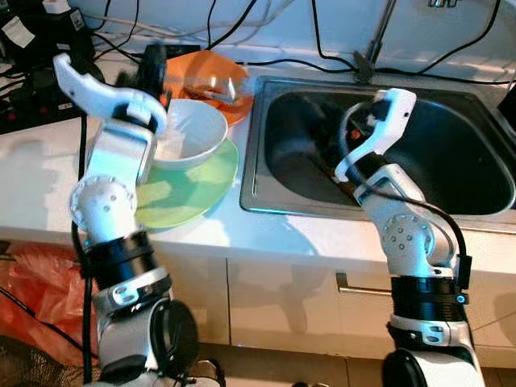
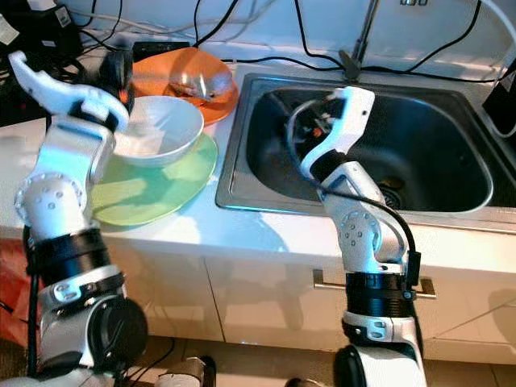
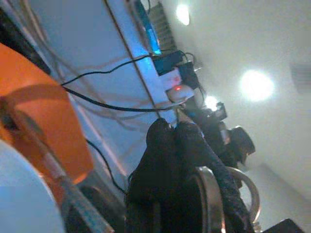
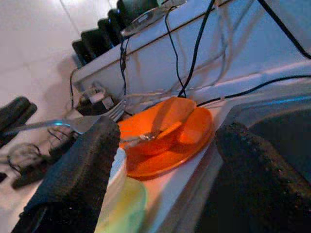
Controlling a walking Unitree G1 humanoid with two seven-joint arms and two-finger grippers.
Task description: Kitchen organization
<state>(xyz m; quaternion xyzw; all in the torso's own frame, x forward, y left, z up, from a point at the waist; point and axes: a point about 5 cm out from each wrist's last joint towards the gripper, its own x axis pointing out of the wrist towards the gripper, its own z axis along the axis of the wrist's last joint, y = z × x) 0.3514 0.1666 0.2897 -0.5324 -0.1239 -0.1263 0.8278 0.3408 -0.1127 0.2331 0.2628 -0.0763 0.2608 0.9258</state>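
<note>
White bowl sits on green plate, left-centre of frame on the tabletop; my left fingers clenched above it; right fingers released over sink; bowl looks rigid, slick, breakable; take it by the rim.

This is a home kitchen. A steel sink is set into a white worktop toward its right end, with a tap stem rising at the sink's back edge. Below the worktop's front edge run pale cabinet doors with a metal handle. Left of the sink, dishes stand on the worktop: a white bowl on a green plate, and an orange bowl near the back edge. Black cables trail along the white wall behind.
</note>
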